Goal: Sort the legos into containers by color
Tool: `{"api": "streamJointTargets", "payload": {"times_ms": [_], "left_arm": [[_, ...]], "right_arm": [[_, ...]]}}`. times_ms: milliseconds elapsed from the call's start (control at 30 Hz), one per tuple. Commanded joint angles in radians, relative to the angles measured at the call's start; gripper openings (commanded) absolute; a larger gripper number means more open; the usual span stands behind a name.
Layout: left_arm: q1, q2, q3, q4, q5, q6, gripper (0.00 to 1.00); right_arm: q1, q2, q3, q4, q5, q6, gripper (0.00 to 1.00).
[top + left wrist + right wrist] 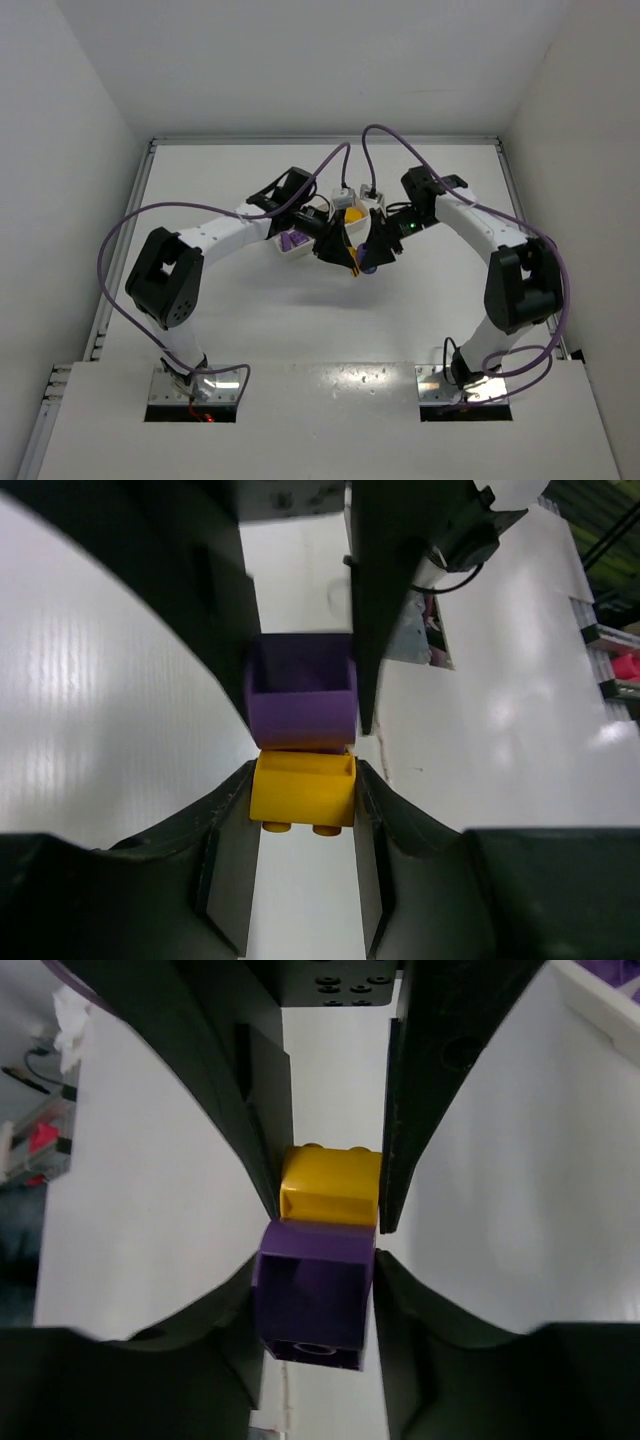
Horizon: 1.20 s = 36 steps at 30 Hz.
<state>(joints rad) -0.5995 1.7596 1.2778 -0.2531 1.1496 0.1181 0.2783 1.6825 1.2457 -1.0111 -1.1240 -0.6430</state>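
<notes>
At the left side of the meeting point above the desk [250, 320], the left claw [304, 780] is seen clenched on the yellow brick [303, 792], whose flanks are pressed by both fingers. Joined to it, stud side to hollow side, is the purple brick [300, 695], so that the two legos are held as one stack in the air, clear of the desk and just in front of the white tray [298, 254]. Further right, the purple half is flanked by the right claw [318, 1270], whose fingers appear to lie against both of its sides; a grasp on it is judged to be made, though perhaps not yet fully tightened. The step in hand is judged to be the splitting of a mixed-colour stack, not yet a placement. For the next move, both grips would need to be kept firm while the halves are pulled or twisted apart along the stud axis. A slip of either brick could be risked by a slack hold. Afterwards, purple would be owed to the left end compartment, where purple pieces are seen, and yellow to its own.
</notes>
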Motion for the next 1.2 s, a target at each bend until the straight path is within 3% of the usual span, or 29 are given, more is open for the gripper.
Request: {"api": "streamJointTargets", "payload": {"times_ms": [0, 33, 67, 167, 367, 533, 633, 833, 1100, 1167], "left_arm": [[0.003, -0.023, 0.028, 0.021, 0.047, -0.003, 0.21], [0.003, -0.023, 0.019, 0.021, 0.047, -0.003, 0.21], [0.003, -0.023, 0.005, 0.021, 0.047, -0.003, 0.21], [0.036, -0.046, -0.037, 0.021, 0.047, 0.006, 0.21], [0.098, -0.088, -0.066, -0.029, -0.048, 0.086, 0.20], [0.098, -0.048, 0.024, -0.009, -0.458, 0.043, 0.20], [0.098, -0.003, 0.112, -0.009, -0.617, 0.009, 0.22], [0.080, 0.122, 0.253, 0.023, -0.729, -0.009, 0.28], [0.079, 0.307, 0.377, 0.032, -0.720, -0.029, 0.28], [0.079, 0.337, 0.419, 0.032, -0.720, -0.047, 0.32]], "right_arm": [[0.002, -0.035, -0.002, 0.077, -0.005, 0.023, 0.32], [0.002, -0.046, -0.002, 0.077, -0.005, 0.023, 0.17], [-0.008, -0.046, -0.002, 0.088, -0.005, 0.032, 0.11], [-0.030, -0.082, -0.023, 0.101, -0.005, 0.042, 0.04], [-0.105, -0.194, -0.092, 0.204, 0.049, 0.130, 0.04], [-0.166, -0.326, -0.193, 0.321, 0.136, 0.210, 0.04], [-0.192, -0.368, -0.229, 0.345, 0.184, 0.239, 0.04], [-0.231, -0.380, -0.238, 0.359, 0.184, 0.249, 0.04], [-0.249, -0.362, -0.218, 0.339, 0.165, 0.249, 0.04], [-0.258, -0.362, -0.218, 0.339, 0.165, 0.249, 0.04]]}}
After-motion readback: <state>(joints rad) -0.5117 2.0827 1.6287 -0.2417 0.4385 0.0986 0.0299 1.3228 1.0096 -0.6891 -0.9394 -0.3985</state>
